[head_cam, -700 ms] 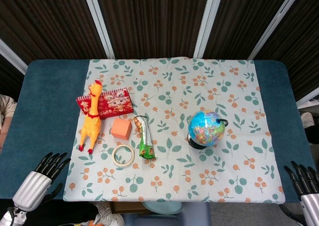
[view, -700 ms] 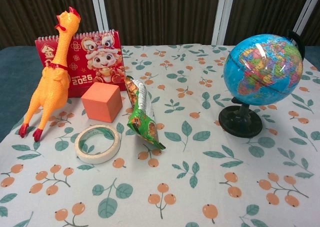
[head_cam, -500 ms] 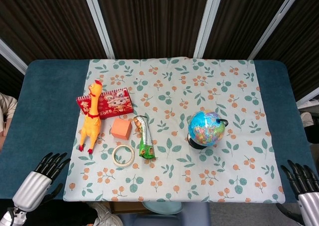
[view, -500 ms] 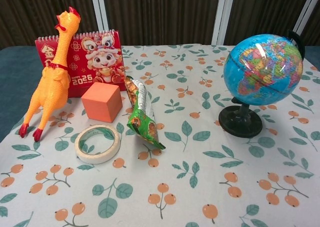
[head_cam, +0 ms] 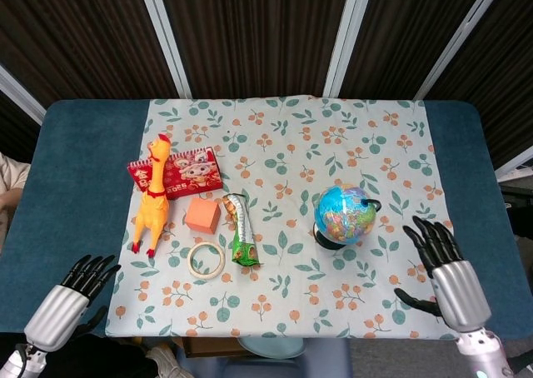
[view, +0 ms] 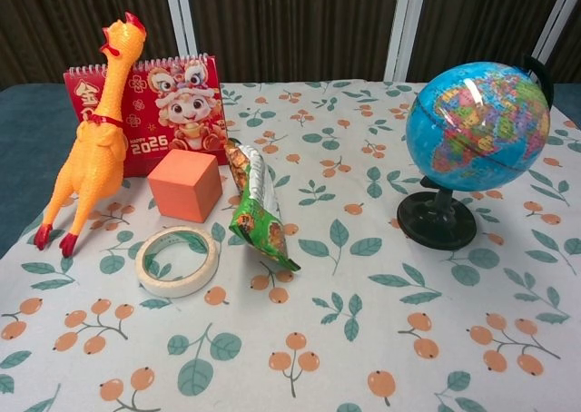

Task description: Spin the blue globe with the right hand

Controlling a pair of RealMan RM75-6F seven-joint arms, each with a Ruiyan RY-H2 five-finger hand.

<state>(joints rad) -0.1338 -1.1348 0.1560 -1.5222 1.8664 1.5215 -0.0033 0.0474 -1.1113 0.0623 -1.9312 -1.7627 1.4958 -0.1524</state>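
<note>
The blue globe (head_cam: 345,215) stands upright on its black base on the floral cloth, right of centre; in the chest view the globe (view: 477,126) fills the upper right. My right hand (head_cam: 447,276) hovers over the cloth's front right part, to the right of the globe and nearer the front edge, fingers spread, holding nothing, apart from the globe. My left hand (head_cam: 68,300) hangs at the front left corner, off the cloth, fingers spread and empty. Neither hand shows in the chest view.
Left of the globe lie a green snack packet (head_cam: 241,231), a tape ring (head_cam: 205,260), an orange cube (head_cam: 202,215), a yellow rubber chicken (head_cam: 151,198) and a red calendar (head_cam: 181,171). The blue table (head_cam: 75,178) extends beyond the cloth on both sides.
My right hand has risen from the front right corner and moved in over the cloth toward the globe. The left hand has barely shifted. The objects stay put.
</note>
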